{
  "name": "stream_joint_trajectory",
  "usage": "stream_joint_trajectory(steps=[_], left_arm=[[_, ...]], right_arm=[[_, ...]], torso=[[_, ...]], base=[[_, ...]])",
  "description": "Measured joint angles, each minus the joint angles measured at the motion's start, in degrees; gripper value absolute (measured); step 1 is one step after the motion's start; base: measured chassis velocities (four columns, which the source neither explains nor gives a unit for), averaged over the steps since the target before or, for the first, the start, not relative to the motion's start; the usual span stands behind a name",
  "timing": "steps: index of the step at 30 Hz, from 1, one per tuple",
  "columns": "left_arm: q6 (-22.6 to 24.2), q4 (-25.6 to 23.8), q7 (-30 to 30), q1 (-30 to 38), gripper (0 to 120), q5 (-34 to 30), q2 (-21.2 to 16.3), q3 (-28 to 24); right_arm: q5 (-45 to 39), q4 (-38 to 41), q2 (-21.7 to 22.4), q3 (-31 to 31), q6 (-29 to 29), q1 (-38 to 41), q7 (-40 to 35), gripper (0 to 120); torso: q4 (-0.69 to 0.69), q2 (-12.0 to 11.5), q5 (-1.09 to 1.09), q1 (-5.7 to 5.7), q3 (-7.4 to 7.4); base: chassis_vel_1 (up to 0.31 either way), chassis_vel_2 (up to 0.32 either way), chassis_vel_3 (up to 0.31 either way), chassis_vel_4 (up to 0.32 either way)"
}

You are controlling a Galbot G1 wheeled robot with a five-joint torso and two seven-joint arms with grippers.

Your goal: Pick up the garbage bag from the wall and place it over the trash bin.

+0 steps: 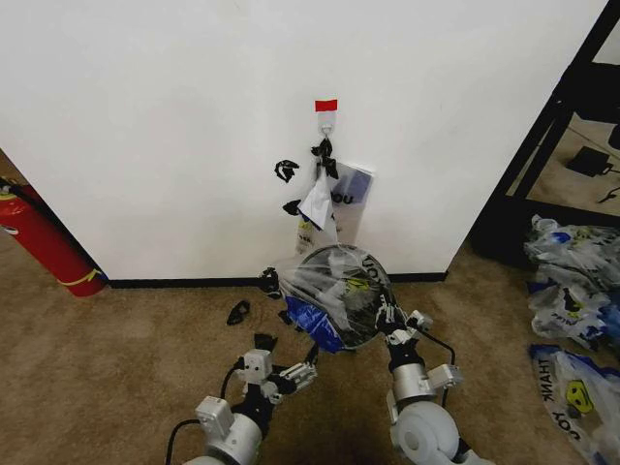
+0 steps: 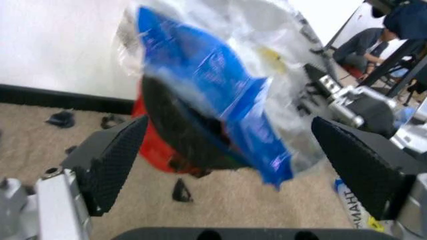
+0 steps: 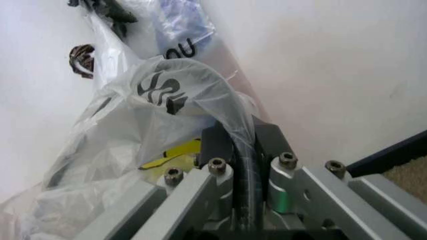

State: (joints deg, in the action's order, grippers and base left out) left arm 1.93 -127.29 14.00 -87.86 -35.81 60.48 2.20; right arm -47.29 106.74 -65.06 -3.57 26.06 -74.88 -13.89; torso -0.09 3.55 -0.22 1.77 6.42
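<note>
- The garbage bag (image 1: 334,295), thin clear plastic with blue patches and dark print, is spread over the top of the trash bin (image 2: 175,131), which stands on the brown carpet just in front of the wall (image 1: 174,126).
- In the left wrist view the bin's black mesh and red base show through and below the bag; the bag covers its mouth and hangs down the side.
- The right gripper (image 1: 392,320) is at the bin's right side, and its fingers (image 3: 217,145) are clenched on the bin's dark rim together with the bag's plastic.
- The left gripper (image 1: 291,373) is near the bin, on its near-left side; its fingers (image 2: 110,162) are spread wide and grasp nothing.
- Above the bin, on the wall, a red tape strip (image 1: 325,105) marks a small hook (image 1: 326,124) where whitish bags (image 1: 339,199) hang.
- A red fire extinguisher (image 1: 44,242) leans far left of the bin, by the black baseboard.
</note>
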Motion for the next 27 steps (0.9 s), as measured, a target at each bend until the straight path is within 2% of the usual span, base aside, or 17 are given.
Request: stream_joint_trajectory(steps=[3,4,11,14,16,17,24,27], left_arm=[[0.19,0.53,-0.36,0.95,82,-0.12,0.41,-0.12],[0.19,0.53,-0.36,0.95,82,-0.12,0.41,-0.12],[0.26,0.29,-1.92,0.94,52,-0.18,0.18,-0.14],[0.26,0.29,-2.05,1.07,49,-0.18,0.15,-0.12],[0.08,0.54,-2.83,1.26,35,-0.16,-0.17,0.05],[0.08,0.54,-2.83,1.26,35,-0.16,-0.17,0.05],[-1.83,3.23,-6.77,2.99,5,0.12,-0.31,-0.04],[-2.65,4.1,-7.97,3.36,0,0.2,-0.24,-0.04]], right_arm=[[0.27,0.22,0.01,0.57,-0.24,0.04,0.07,1],[0.27,0.22,0.01,0.57,-0.24,0.04,0.07,1],[0.83,-0.43,0.08,1.31,-1.2,1.45,-0.35,1],[0.9,-0.55,0.07,1.38,-1.3,1.61,-0.46,1],[1.0,-1.0,0.04,1.55,-1.57,2.13,-0.88,1],[1.0,-1.0,0.04,1.55,-1.57,2.13,-0.88,1],[0.69,-1.77,-0.35,1.63,-2.14,3.36,-2.03,1],[0.27,-1.8,-0.4,1.63,-2.22,3.49,-2.07,1]], torso=[[0.0,0.0,0.0,0.0,0.0],[0.0,0.0,0.0,0.0,0.0],[0.01,0.0,0.0,0.0,0.01],[0.01,0.0,0.0,0.0,0.0],[0.01,0.0,0.0,0.0,0.01],[0.01,0.0,0.0,0.0,0.01],[0.01,0.0,0.0,0.0,0.01],[0.01,0.0,0.0,0.0,0.01]], base=[[0.0,0.0,0.0,0.0],[0.0,0.0,0.0,0.0],[0.0,0.0,0.0,0.0],[0.0,0.0,0.0,0.0],[0.0,0.0,0.0,0.0],[0.0,0.0,0.0,0.0],[0.0,0.0,0.0,0.0],[0.0,0.0,0.0,0.0]])
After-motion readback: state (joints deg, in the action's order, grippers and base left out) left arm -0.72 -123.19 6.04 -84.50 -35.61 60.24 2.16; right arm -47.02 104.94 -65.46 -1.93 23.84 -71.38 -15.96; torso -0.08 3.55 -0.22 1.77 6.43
